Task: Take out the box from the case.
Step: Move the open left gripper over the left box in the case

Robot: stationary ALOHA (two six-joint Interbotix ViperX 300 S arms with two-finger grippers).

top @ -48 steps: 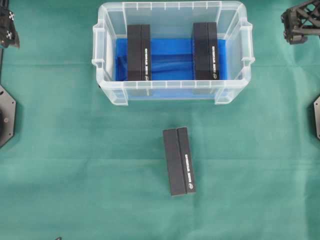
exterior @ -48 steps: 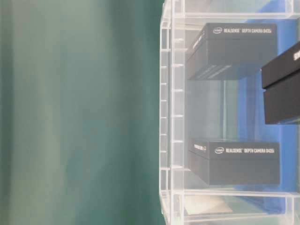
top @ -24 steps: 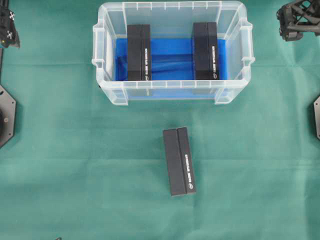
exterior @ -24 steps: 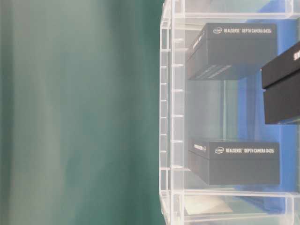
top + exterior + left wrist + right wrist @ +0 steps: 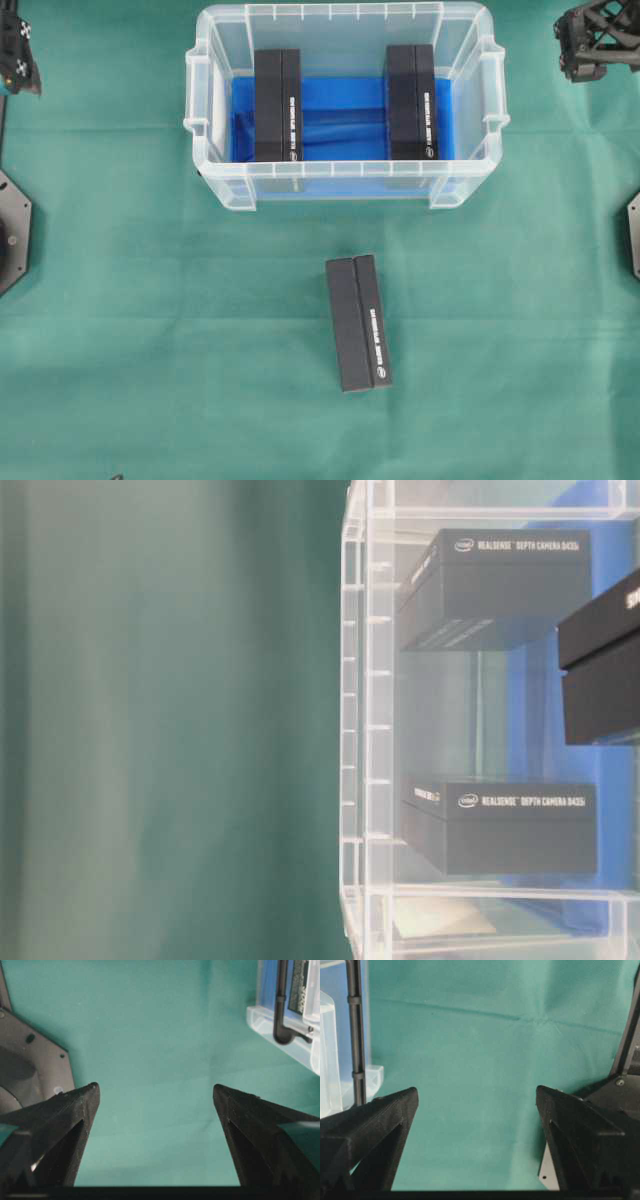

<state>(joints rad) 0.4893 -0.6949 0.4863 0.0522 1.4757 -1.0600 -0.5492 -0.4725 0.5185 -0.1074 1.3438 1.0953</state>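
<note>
The case (image 5: 345, 185), a clear plastic bin with a blue floor, stands on the green-covered bench (image 5: 150, 330) and serves as the reference point. Inside it, one black box (image 5: 278, 105) stands toward its left end and a second black box (image 5: 411, 101) toward its right end, well apart, both with white lettering on the side. A third black box (image 5: 358, 322) lies flat on the cloth outside the case, in front of its near wall and slightly skewed to it. The left hand (image 5: 16, 55) sits far out to the left of the case, at the edge of the overhead view, touching nothing; its wrist view shows both fingers (image 5: 60, 1125) spread wide over bare cloth, with only a corner of the case in sight. The right hand (image 5: 598, 45) sits far out to the right of the case, likewise clear of everything; its fingers (image 5: 580, 1130) are also spread wide with nothing between them, pointing down at the cloth beside the case's end wall. In the table-level view the two inner boxes show through the case wall.
</note>
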